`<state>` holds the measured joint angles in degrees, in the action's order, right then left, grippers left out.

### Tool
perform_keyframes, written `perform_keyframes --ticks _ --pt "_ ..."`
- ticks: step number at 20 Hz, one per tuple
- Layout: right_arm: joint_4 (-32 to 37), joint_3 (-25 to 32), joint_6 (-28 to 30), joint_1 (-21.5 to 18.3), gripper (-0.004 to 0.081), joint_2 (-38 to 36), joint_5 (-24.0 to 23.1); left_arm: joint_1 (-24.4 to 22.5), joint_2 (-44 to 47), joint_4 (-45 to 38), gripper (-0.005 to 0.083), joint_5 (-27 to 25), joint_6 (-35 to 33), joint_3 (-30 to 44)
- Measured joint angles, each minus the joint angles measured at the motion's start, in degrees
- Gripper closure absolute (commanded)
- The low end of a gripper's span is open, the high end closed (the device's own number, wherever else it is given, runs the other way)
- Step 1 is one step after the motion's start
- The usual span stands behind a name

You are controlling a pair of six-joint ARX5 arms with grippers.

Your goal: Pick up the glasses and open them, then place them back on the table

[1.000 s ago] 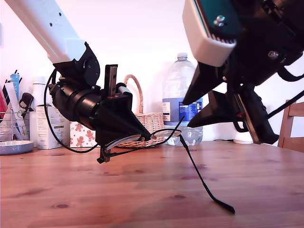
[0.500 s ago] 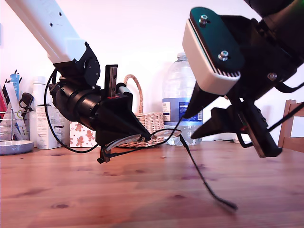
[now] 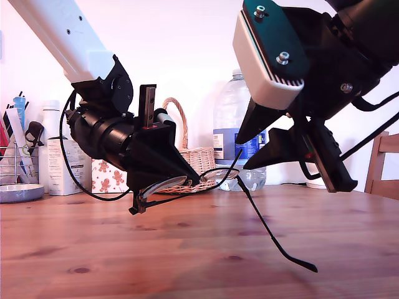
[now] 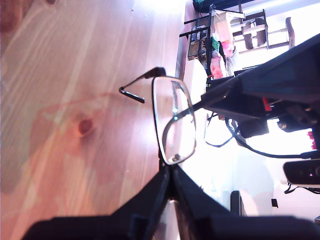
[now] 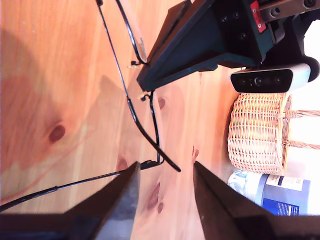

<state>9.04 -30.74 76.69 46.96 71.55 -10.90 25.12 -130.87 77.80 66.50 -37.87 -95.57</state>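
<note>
The black thin-framed glasses (image 3: 218,175) hang just above the table (image 3: 187,249). My first gripper (image 3: 190,180), on the arm at the exterior view's left, is shut on them near the frame's middle. The first wrist view shows one lens (image 4: 175,120) jutting beyond the closed fingertips (image 4: 169,172). One temple arm (image 3: 274,240) is unfolded and slopes down, its tip close over the wood. My second gripper (image 3: 244,151) is open at the glasses' other end. In the second wrist view its fingertips (image 5: 125,190) flank the folded temple arm's tip without closing on it.
A wicker basket (image 3: 193,159) and a large water bottle (image 3: 234,118) stand behind the glasses. A wire rack of tubes (image 3: 19,149), a white carton (image 3: 62,168) and a gingerbread-print box (image 3: 109,176) line the exterior view's left. A wooden chair (image 3: 383,165) shows at its right.
The second arm has tilted and shifted a little toward the glasses. The unfolded temple arm's tip has swung slightly toward the exterior view's right. The first arm holds nearly still.
</note>
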Motion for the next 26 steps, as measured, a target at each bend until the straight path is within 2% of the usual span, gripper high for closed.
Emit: perform_keyframes --ticks 2,6,9,16,20,26 --pt "-0.37 -0.68 0.13 0.0 0.0595 0.0 0.07 0.0 0.0 0.0 0.0795 0.0 0.0 0.0" --pt "-0.94 -1.09 0.15 0.0 0.0611 0.0 1.18 0.04 0.0 0.0 0.0795 0.0 0.0 0.0" --pt "-1.97 -1.09 1.25 0.0 0.0673 0.0 1.53 0.31 0.0 0.0 0.0795 0.0 0.0 0.0" --pt "-2.84 -1.09 1.62 0.0 0.0691 0.0 1.57 0.39 0.0 0.0 0.0795 0.0 0.0 0.0" --pt "-3.65 -1.09 1.62 0.0 0.0758 0.0 1.55 0.39 0.0 0.0 0.0795 0.0 0.0 0.0" --pt "-4.7 -1.09 2.86 -0.09 0.0777 0.0 1.55 0.39 0.0 -0.02 0.0795 0.0 0.0 0.0"
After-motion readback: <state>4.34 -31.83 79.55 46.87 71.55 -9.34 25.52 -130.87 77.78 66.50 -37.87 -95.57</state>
